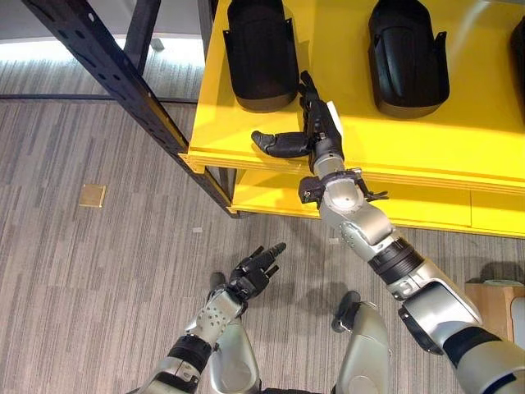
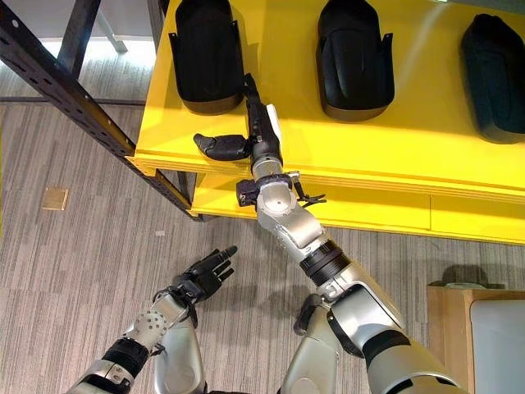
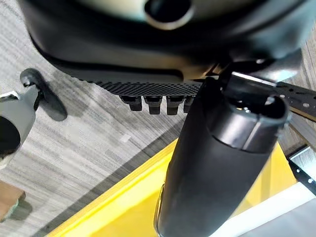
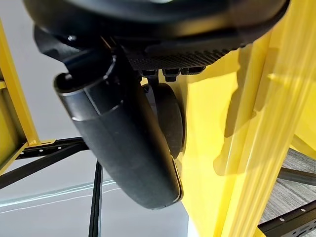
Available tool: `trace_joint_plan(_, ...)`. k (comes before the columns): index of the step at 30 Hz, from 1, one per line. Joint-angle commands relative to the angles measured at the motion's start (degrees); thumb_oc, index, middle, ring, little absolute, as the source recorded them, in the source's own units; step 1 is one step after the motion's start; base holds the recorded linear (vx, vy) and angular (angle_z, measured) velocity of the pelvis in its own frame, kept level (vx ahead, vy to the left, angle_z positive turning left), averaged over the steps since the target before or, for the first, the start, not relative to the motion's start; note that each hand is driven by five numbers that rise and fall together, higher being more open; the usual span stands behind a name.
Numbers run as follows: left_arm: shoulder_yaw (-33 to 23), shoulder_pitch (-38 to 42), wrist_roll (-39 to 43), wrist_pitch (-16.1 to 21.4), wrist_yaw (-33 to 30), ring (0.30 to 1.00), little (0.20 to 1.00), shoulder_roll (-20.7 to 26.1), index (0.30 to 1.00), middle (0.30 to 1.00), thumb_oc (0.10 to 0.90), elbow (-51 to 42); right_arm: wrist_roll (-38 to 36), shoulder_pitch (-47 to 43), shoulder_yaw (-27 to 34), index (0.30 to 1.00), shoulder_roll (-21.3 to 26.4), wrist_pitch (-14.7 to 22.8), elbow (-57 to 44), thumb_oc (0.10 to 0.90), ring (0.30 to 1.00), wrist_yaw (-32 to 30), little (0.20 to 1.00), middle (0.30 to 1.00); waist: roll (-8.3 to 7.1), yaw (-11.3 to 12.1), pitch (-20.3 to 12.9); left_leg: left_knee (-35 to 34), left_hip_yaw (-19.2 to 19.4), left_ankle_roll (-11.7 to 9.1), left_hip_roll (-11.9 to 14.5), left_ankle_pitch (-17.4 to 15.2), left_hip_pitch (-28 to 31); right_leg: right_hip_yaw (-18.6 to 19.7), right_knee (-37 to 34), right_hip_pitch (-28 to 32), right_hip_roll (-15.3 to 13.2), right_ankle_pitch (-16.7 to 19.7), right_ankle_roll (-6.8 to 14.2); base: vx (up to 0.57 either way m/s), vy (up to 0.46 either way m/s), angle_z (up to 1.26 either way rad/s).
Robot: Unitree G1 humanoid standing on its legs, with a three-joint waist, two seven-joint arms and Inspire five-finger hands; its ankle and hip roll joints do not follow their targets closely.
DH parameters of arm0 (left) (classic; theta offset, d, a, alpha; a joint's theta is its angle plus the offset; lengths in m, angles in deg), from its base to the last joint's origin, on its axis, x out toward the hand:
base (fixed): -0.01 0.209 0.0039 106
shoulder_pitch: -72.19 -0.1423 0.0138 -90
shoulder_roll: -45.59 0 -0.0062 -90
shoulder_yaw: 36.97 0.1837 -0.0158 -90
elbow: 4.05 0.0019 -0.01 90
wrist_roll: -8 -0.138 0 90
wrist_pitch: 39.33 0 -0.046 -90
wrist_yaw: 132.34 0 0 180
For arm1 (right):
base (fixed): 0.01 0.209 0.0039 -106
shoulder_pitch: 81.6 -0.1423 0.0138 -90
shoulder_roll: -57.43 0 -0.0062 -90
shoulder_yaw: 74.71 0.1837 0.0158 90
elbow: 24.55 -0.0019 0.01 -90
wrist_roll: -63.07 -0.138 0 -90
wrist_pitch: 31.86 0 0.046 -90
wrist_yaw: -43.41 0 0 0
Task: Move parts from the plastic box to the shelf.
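Three black moulded parts stand on the yellow shelf (image 1: pixel 459 139): a left one (image 1: pixel 261 53), a middle one (image 1: pixel 408 57) and a right one (image 2: pixel 492 74). My right hand (image 1: pixel 321 123) hovers open over the shelf's front part, with straight fingers reaching along the right side of the left part and the thumb (image 1: pixel 279 144) stuck out sideways; it holds nothing. In the right wrist view that part (image 4: pixel 169 118) shows just past the fingers. High over the floor my left hand (image 1: pixel 258 267) hangs open and holds nothing.
A black steel rack beam (image 1: pixel 115 74) runs diagonally past the shelf's left corner. A lower yellow shelf level (image 1: pixel 271 197) sits under the top one. A small wooden tile (image 1: pixel 92 195) lies on the floor, and a wooden box (image 1: pixel 496 304) stands at the lower right.
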Motion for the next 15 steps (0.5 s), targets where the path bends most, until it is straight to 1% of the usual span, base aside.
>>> trace_joint_plan(1,2.76,2.15,1.17,1.36,2.66,1.0,1.0,-2.63,1.0,1.0,0.9,-3.63,-0.99,-3.52,2.64,1.0,-2.3,4.54,-7.22,0.9,1.0,2.0,1.0,1.0,0.99,0.84,-0.86,0.34,6.07,4.49,-2.33,-0.44,-0.47,-0.82,3.52,4.85,3.5,-7.06,-3.23,0.0,0.0,0.0)
trace_joint_plan(8,2.82,2.19,1.14,1.63,3.12,1.0,1.0,-2.83,1.0,1.0,0.9,-3.11,-1.08,-3.06,2.45,1.0,-2.65,4.56,-7.01,0.9,1.0,2.22,1.0,1.0,1.05,0.73,-0.86,0.7,6.06,4.55,-2.36,-0.61,-0.61,-0.66,3.65,4.71,3.47,-7.05,-3.23,0.0,0.0,0.0)
trace_joint_plan(15,2.94,1.96,1.13,1.57,3.07,1.0,1.0,-2.71,1.0,1.0,0.9,-3.14,-1.69,-2.62,2.29,1.0,-2.78,4.9,-7.13,0.9,1.0,3.98,1.0,1.0,0.93,0.78,-0.86,0.73,5.9,4.55,-2.38,-0.66,-0.68,-0.69,3.66,4.64,3.47,-7.02,-3.19,0.0,0.0,0.0)
